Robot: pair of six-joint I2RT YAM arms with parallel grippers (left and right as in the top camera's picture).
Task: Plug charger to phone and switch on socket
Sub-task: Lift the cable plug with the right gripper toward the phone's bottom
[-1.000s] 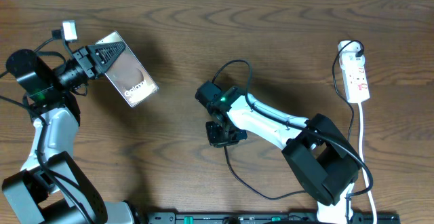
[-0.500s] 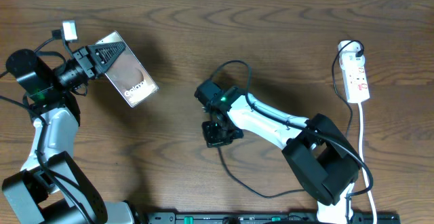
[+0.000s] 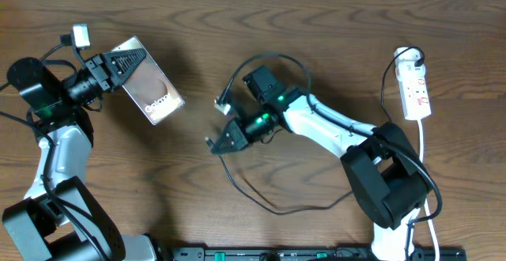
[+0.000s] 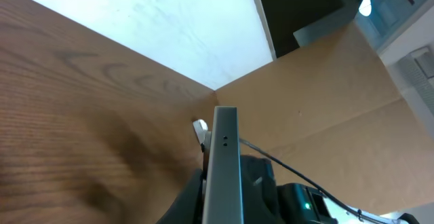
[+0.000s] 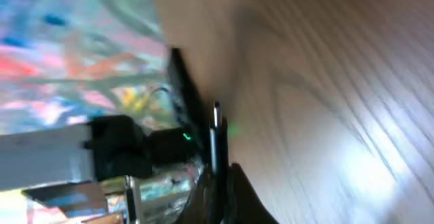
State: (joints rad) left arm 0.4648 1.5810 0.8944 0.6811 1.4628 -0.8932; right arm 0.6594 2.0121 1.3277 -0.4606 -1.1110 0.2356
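The left gripper (image 3: 125,62) is clamped on the flat, glossy brownish-grey phone (image 3: 154,91) over the wood-grain table (image 3: 316,24). Right of the phone, the right gripper (image 3: 217,141) pinches the thin black charger (image 5: 215,122) below its small metal tip. The narrow white socket (image 3: 415,87) lies far right of the phone.

Robotics lab bench: a left arm (image 3: 59,152) and right arm (image 3: 326,126) of white and black stand on a dark wood-grain worktop (image 3: 332,32), trailing cables, with a cardboard panel (image 4: 325,95) and white backdrop (image 4: 169,27) behind.
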